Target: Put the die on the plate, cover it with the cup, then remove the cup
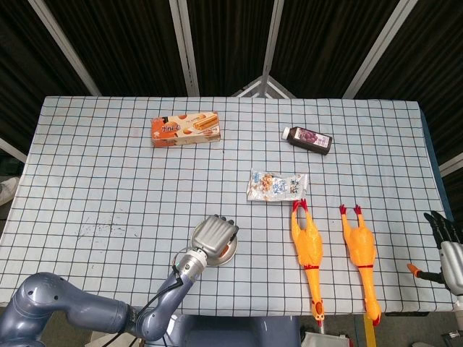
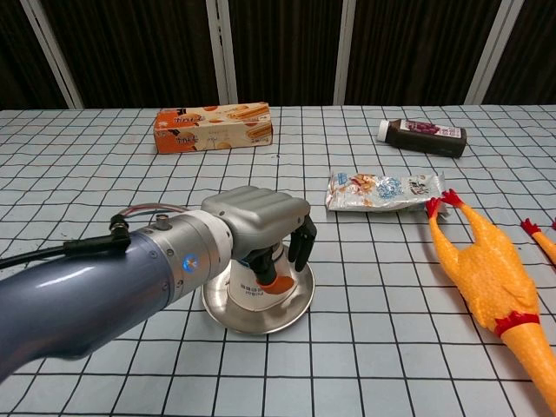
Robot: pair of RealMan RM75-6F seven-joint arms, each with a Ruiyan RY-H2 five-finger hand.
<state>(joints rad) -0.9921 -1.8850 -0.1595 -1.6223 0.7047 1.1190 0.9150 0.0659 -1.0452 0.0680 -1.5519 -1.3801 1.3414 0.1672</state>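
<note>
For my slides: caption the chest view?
Left hand grips the upturned cup on the plate.

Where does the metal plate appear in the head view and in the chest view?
Head view: the plate is low, left of centre, mostly hidden under the left hand.
Chest view: the plate is below centre, under the cup.
Shared landmark: the snack packet, farther back and to the right.
</note>
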